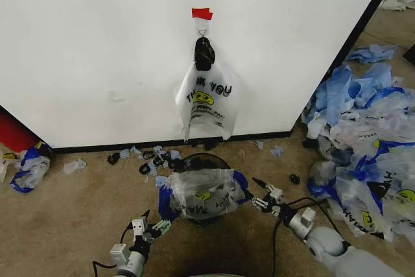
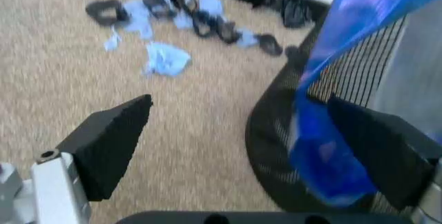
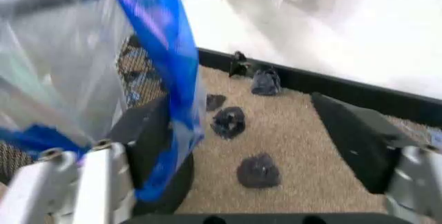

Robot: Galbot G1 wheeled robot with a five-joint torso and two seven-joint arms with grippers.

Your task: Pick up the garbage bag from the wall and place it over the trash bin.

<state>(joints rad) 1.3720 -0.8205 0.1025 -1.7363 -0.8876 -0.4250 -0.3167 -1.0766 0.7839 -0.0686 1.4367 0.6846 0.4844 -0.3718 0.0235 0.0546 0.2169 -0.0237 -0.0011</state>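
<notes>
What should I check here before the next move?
1. Garbage bag sits over the trash bin: ok.
2. Bag covers the far rim: not ok, black mesh shows behind it.
3. Left end effector open beside the bag's blue handle: ok.
4. Right end effector open at the bag's other side: ok.
5. Handles free of the fingers: cannot tell.

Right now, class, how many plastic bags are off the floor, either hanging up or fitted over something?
2. One garbage bag hangs from the hook on the wall; another bag is stretched over the trash bin. The floor heap may hide others.
</notes>
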